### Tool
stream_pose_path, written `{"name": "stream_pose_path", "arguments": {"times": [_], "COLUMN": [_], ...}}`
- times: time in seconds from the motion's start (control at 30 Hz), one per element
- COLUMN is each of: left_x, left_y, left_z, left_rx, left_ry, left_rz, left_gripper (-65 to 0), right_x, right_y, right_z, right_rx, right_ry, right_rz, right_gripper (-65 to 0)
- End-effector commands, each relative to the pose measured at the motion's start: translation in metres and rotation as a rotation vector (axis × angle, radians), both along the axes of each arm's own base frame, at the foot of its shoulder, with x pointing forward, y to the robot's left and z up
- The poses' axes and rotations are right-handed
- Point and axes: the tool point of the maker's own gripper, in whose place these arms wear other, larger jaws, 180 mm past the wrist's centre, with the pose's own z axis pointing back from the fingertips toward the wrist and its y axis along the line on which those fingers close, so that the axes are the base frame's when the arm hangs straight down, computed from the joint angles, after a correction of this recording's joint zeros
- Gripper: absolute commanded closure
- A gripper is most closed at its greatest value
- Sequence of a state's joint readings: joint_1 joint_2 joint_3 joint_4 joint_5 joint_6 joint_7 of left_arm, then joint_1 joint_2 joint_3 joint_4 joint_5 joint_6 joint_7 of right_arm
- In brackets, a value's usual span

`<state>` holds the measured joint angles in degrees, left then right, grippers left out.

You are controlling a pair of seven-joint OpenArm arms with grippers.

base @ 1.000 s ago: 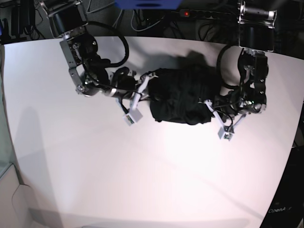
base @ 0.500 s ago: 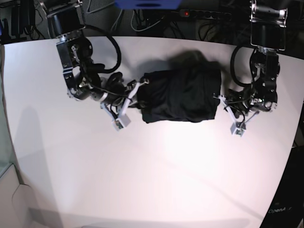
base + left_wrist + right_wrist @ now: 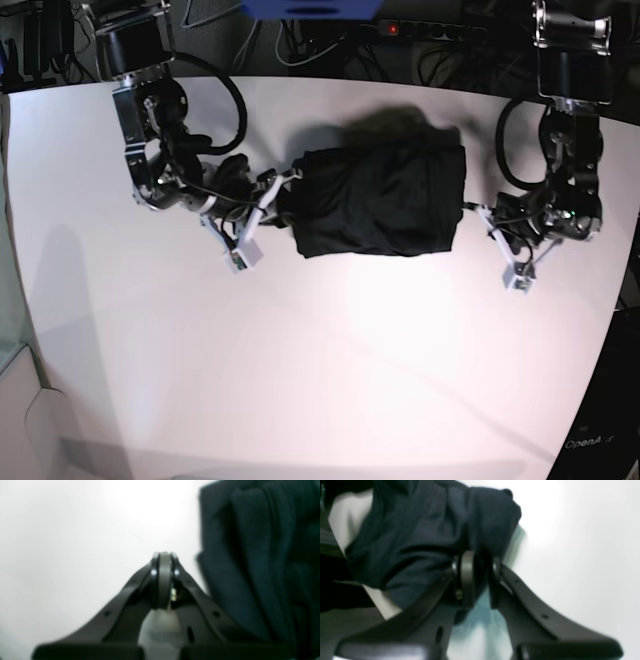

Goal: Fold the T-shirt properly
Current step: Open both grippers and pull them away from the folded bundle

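Note:
The black T-shirt (image 3: 380, 200) lies as a folded, wrinkled block on the white table (image 3: 320, 380), a little behind the middle. In the right wrist view my right gripper (image 3: 480, 575) is shut on a fold of the shirt (image 3: 420, 535) at its edge. That arm (image 3: 190, 185) sits by the shirt's left side in the base view. In the left wrist view my left gripper (image 3: 163, 561) is shut and empty. It hangs over bare table just beside the shirt's edge (image 3: 250, 555), not touching it. That arm (image 3: 550, 220) is right of the shirt.
A power strip (image 3: 430, 30) with a red light and loose cables lie behind the table's back edge. The table's right edge runs close past the arm on the right, with a dark floor area (image 3: 610, 440) beyond it.
Both arms have moved outward. The shirt has gone from a bunched lump to a wider, flatter block. Its left edge followed my right gripper. My left gripper has drawn clear of the right edge.

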<state>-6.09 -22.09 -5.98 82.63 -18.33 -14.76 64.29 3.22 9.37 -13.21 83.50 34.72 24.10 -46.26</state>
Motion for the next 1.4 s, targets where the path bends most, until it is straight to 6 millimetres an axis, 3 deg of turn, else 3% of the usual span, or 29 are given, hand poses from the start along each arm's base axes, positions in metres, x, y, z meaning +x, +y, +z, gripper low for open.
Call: {"name": "stream_pose_path", "arguments": {"times": [0.0,0.1,0.23,0.33,0.53,0.57,0.7,0.8,0.87,0.97,1.07,1.2,1.23,1.37], "left_x": [0.009,-0.008,-0.031,-0.048,-0.043,-0.035,0.006,0.045,0.076,0.118,0.149,0.146,0.141,0.101], "left_y": [0.013,0.027,0.03,0.025,-0.005,-0.014,-0.079,-0.138,-0.161,-0.173,-0.158,-0.097,-0.086,-0.05], "left_z": [0.017,0.011,-0.005,-0.02,-0.027,-0.024,-0.022,-0.015,0.002,0.044,0.086,0.117,0.117,0.085], "left_rx": [0.023,0.039,0.041,0.034,-0.044,-0.066,-0.173,-0.257,-0.3,-0.328,-0.315,-0.205,-0.179,-0.091], "left_ry": [-0.036,0.016,0.065,0.11,0.086,0.054,0.001,-0.03,-0.103,-0.208,-0.294,-0.279,-0.264,-0.147], "left_rz": [0.016,0.053,0.062,0.058,0.056,0.053,-0.019,-0.085,-0.101,-0.112,-0.1,-0.054,-0.05,-0.029], "left_gripper": [0.0,0.0,0.0,0.0,0.0,0.0,0.0,0.0,0.0,0.0,0.0,0.0,0.0,0.0], "right_x": [0.013,0.018,0.025,0.02,-0.001,-0.005,-0.019,-0.029,-0.037,-0.046,-0.046,-0.048,-0.046,-0.029], "right_y": [-0.008,-0.021,-0.041,-0.049,-0.036,-0.036,-0.04,-0.057,-0.067,-0.086,-0.105,-0.139,-0.145,-0.153], "right_z": [0.013,0.015,0.017,0.012,-0.002,-0.005,-0.014,-0.021,-0.026,-0.032,-0.033,-0.032,-0.03,-0.017], "right_rx": [-0.001,-0.009,-0.011,-0.01,0.022,0.024,0.041,0.019,0.011,-0.003,-0.027,-0.06,-0.064,-0.069], "right_ry": [-0.053,-0.08,-0.089,-0.076,-0.022,-0.014,-0.011,-0.015,-0.012,-0.006,-0.01,-0.017,-0.03,-0.076], "right_rz": [-0.007,-0.032,-0.094,-0.12,-0.125,-0.128,-0.158,-0.178,-0.198,-0.247,-0.281,-0.353,-0.364,-0.36], "right_gripper": [-7.6,-7.6,-7.6,-7.6,-7.6,-7.6,-7.6,-7.6,-7.6,-7.6,-7.6,-7.6,-7.6,-7.6]}}
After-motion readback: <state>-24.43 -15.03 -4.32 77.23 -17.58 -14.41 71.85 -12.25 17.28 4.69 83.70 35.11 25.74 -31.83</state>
